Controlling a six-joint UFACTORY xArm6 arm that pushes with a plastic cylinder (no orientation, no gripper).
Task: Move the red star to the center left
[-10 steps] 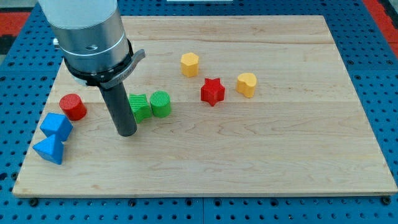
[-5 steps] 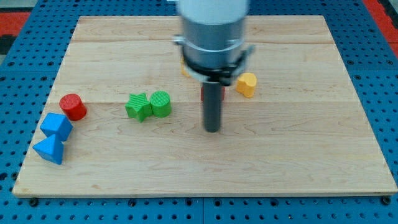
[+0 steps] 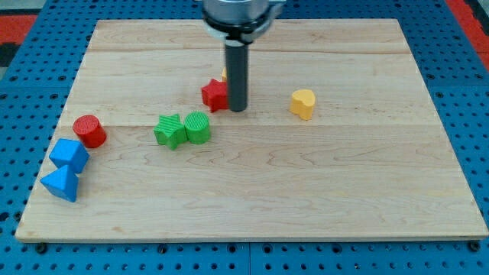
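The red star lies a little above the middle of the wooden board, partly behind my rod. My tip rests against the star's right side. A yellow block is almost hidden behind the rod, just above the star. The green star and the green cylinder sit together below and left of the red star.
A yellow heart-shaped block lies right of my tip. A red cylinder sits near the board's left edge. Two blue blocks, one above and one below, lie at the lower left.
My tip swept from the left across to just below the red star, then moved up and left. The red star has slid left, close to the yellow block.
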